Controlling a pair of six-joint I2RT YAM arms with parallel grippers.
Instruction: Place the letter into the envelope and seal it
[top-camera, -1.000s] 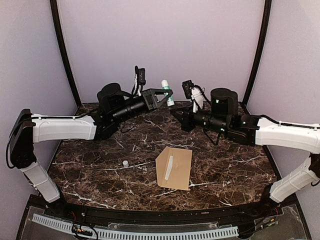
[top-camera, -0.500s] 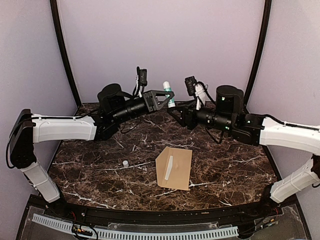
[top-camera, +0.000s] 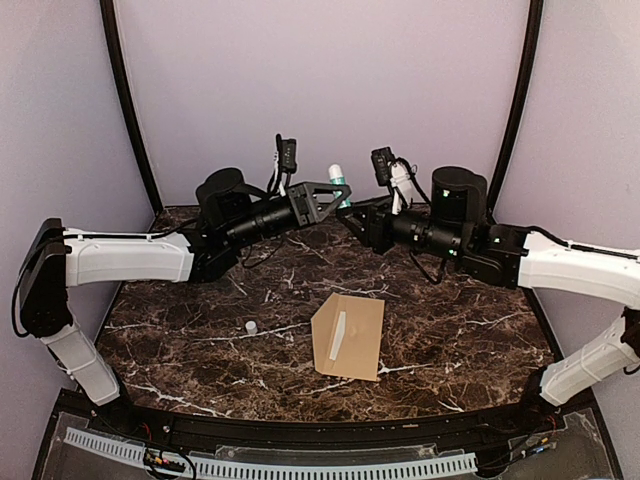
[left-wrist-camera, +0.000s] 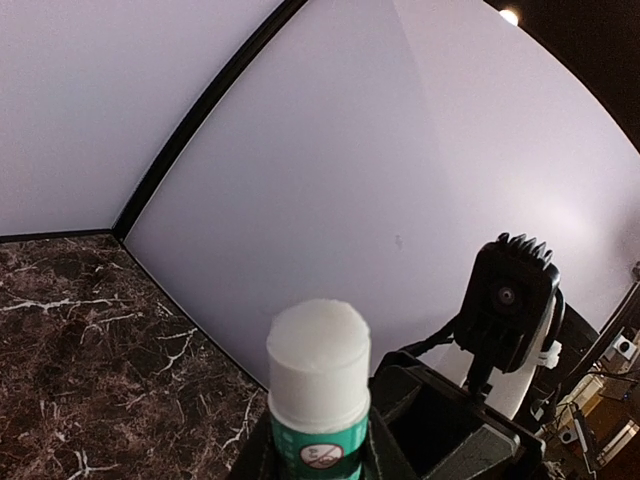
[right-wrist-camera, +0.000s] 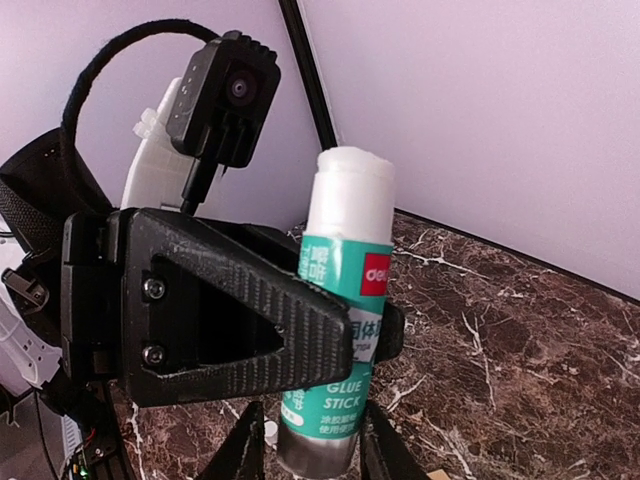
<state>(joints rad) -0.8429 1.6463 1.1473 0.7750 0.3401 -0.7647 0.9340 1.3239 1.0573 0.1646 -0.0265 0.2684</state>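
Between the pinching left fingers (right-wrist-camera: 230, 330) stands a green-and-white plastic glue stick (right-wrist-camera: 345, 300); the right fingers (right-wrist-camera: 240, 455), spread astride its base, should close squarely before twisting gently.

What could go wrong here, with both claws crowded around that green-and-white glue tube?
The green-and-white glue stick sits uncapped in the left gripper, so its bare white tip could smear whatever it brushes. The jaws of the right gripper flank its base; a clumsy nudge there might tilt it loose.

Wrist views close on glue stick (left-wrist-camera: 318, 385)
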